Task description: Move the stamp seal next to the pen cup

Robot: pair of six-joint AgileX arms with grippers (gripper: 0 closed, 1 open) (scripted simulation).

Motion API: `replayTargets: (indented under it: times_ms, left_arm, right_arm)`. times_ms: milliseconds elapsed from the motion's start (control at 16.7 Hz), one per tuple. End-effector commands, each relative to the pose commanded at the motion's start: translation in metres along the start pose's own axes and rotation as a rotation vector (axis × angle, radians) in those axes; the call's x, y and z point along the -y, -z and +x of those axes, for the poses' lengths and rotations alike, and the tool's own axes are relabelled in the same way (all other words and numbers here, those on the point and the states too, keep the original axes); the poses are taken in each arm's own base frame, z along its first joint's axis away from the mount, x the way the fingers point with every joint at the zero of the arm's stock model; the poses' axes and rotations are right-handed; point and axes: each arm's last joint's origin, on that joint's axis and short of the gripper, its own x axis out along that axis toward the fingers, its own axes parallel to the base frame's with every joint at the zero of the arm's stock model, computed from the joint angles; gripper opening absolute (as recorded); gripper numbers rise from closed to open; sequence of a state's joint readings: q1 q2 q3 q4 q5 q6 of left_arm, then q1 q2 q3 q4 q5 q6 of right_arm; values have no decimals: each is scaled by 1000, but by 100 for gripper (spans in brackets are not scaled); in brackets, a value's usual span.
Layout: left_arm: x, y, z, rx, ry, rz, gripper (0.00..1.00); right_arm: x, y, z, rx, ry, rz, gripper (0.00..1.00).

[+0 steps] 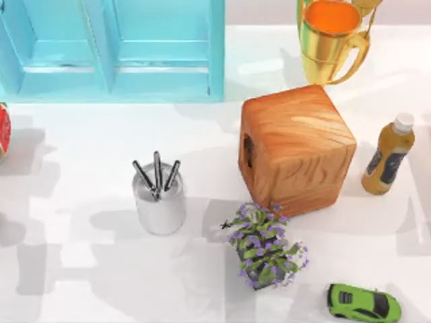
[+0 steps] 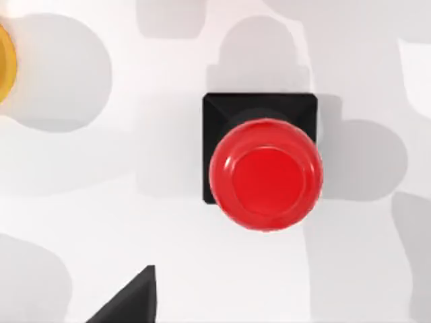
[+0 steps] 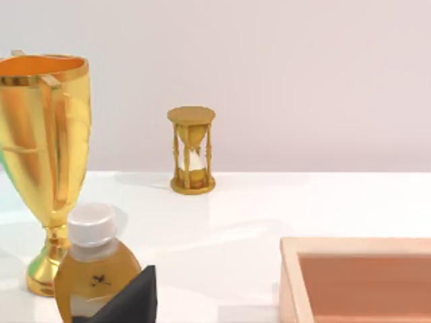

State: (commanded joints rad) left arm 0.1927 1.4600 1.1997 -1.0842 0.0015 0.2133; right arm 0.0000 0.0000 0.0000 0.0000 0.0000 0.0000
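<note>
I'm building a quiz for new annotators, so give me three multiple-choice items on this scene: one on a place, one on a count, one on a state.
1. In the top view, what stands right of the pen cup, touching the purple-flowered plant?
A. wooden block
B. green toy car
C. gold trophy cup

2. How many pens stick out of the pen cup?
A. one
B. three
C. five

3. How does the stamp seal stand in the left wrist view?
A. tipped on its side
B. upright on the white table, red knob up
C. lifted between fingers

Answers:
1. A: the wooden block sits beside the cup with the plant at its near corner.
2. B: three dark pens fan from its mouth.
3. B: the camera looks straight down on the knob, with the square black base flat beneath it.
</note>
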Motion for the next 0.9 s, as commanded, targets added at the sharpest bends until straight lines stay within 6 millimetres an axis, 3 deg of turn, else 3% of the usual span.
replayTargets:
  times_ms: [360,780,900]
  left_arm:
    - [-21,-39,21,-212,44,1,100]
    - [-21,-40,23,-220,46,5,100]
    - [-21,-39,34,-226,48,2,100]
  right_arm:
    - [0,0,0,0,0,0,100]
    - [0,0,0,0,0,0,100]
    - [0,0,0,0,0,0,100]
